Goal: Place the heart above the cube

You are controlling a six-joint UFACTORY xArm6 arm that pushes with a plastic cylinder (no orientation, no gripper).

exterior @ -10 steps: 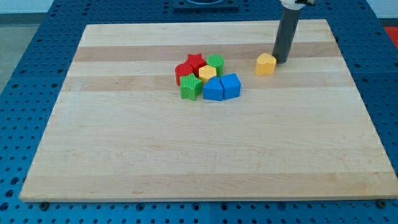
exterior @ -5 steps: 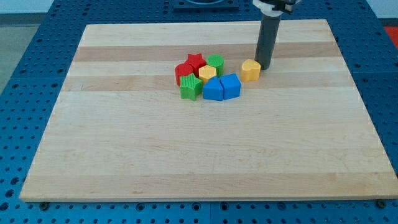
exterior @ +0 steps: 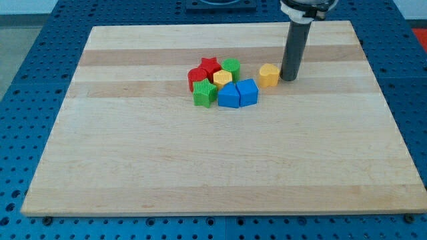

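A yellow heart block (exterior: 269,75) lies right of a tight cluster of blocks near the board's top middle. The blue cube (exterior: 247,92) sits at the cluster's lower right, just down-left of the heart, with a second blue block (exterior: 229,96) touching its left side. My tip (exterior: 289,78) stands just right of the yellow heart, a small gap between them.
The cluster also holds a red star (exterior: 210,66), a green round block (exterior: 231,67), a red block (exterior: 197,78), a yellow block (exterior: 222,79) and a green star (exterior: 205,94). The wooden board (exterior: 213,167) lies on a blue perforated table.
My tip pushed the yellow heart left and slightly down toward the cluster, then drew back a little to the right. The heart now rests close to the blue cube.
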